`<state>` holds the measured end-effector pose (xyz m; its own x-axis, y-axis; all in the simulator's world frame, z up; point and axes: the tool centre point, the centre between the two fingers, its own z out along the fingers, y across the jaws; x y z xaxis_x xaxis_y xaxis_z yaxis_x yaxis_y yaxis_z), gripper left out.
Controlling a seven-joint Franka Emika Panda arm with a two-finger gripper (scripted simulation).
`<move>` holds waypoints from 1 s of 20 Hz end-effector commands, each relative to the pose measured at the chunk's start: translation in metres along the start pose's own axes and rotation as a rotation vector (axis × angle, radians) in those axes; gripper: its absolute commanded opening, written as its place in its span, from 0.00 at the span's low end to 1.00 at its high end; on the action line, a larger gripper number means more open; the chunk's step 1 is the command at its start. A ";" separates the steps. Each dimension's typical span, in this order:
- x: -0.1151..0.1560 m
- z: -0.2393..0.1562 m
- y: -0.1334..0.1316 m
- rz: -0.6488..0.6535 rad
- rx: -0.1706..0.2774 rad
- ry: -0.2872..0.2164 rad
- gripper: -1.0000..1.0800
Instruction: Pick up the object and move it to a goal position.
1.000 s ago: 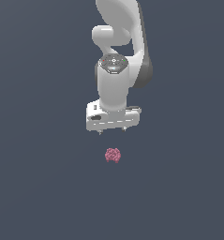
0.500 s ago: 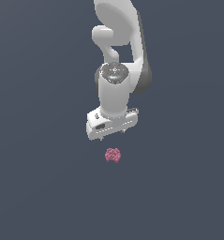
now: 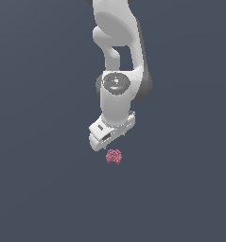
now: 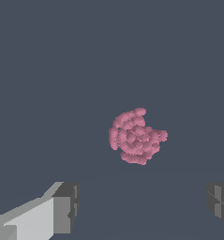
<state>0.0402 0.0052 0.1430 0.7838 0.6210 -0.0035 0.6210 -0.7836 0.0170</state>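
1. At the exterior view's left there is only bare dark grey floor [image 3: 34, 142]; nothing stands there that could get in the way of an approach or a carry.

2. Near the middle of that view the white arm [image 3: 118, 52] comes down from the top edge and ends in the gripper [image 3: 108, 142], which is tilted, its lower edge slanting down toward the exterior view's left. It hangs just above the object, apart from it. My reading is that the hand is turned this way so the fingers line up on either side of the cluster before the drop.

3. The object [image 3: 114, 156], a small pinkish-red lumpy cluster like a raspberry, lies on the floor directly under the gripper and a shade to the exterior view's right of its lowest corner. It is much smaller than the hand and touches nothing but the floor.

4. In the wrist view the object [image 4: 136, 136] sits ahead of the gripper [image 4: 141, 211], and the two fingertips [image 4: 62, 213] stand well apart at the frame's edges. The jaws are spread wide with nothing between them, far wider than the cluster needs, which leaves margin for a slightly off-centre descent.

5. Judged from this, the step in hand is the final lowering before the grasp; picking up and moving to the goal are not yet done. No goal marker shows in either view. The lumpy, rounded shape may roll or squirt sideways if the pads close off-centre.

6. The exterior view's right holds more bare floor.
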 end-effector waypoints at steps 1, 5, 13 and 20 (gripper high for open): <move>0.002 0.005 0.001 -0.072 0.001 -0.001 0.96; 0.005 0.013 0.003 -0.183 0.003 -0.002 0.96; 0.012 0.029 0.007 -0.404 0.007 -0.001 0.96; 0.017 0.042 0.010 -0.587 0.011 0.003 0.96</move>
<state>0.0585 0.0067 0.1041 0.3451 0.9385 -0.0071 0.9386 -0.3451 0.0032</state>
